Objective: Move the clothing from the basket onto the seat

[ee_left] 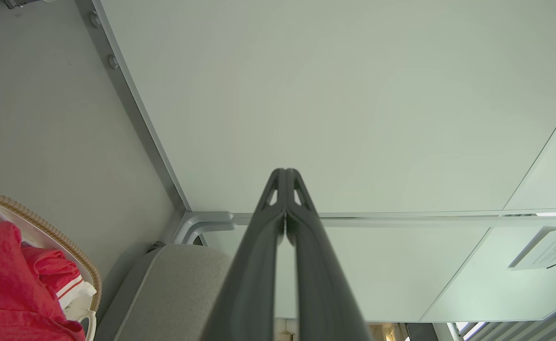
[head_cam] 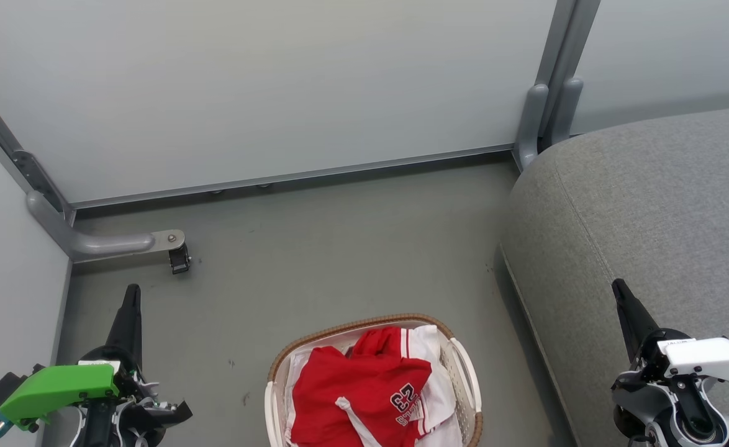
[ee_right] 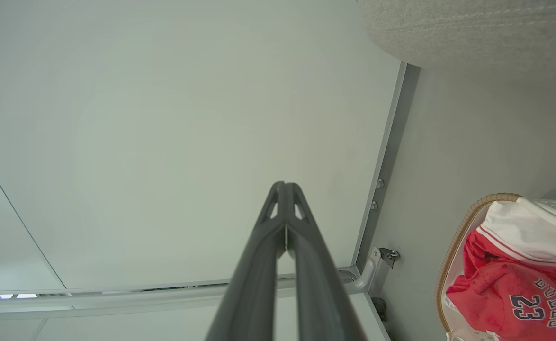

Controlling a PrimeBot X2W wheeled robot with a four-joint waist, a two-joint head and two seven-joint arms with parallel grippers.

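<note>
Where the head view looks down, the basket (head_cam: 364,322) sits on the grey floor (head_cam: 339,248) at bottom centre, its near end cut by the frame edge. The clothing (head_cam: 352,385) lies heaped inside it: red fabric, white trim, a white drawstring, a dark "23" facing up. The seat (head_cam: 650,205) takes the right side, near the basket with a strip of floor between. Left fingers (head_cam: 131,310) rise at lower left above a green wrist cover (head_cam: 60,385), pressed into one dark spike, holding nothing, over floor to the left of the basket. Right fingers (head_cam: 625,304) rise at lower right above a white wrist cover (head_cam: 709,357), likewise together and empty, seen against the seat's front part. A pale wall panel (head_cam: 277,93) runs behind. A grey foot with a caster (head_cam: 179,259) stands at its base on the left.

Left wrist view: the fingers meet at the tips, with a thin slit lower down and nothing between them. Basket rim and red clothing sit at the lower left corner. A rounded seat corner shows near it at the bottom, with wall panels beyond.

Right wrist view: fingers closed tip to tip, empty. Basket at lower right with the clothing inside, "23" and dark lettering readable. Seat edge along the top right, apart from the basket.
</note>
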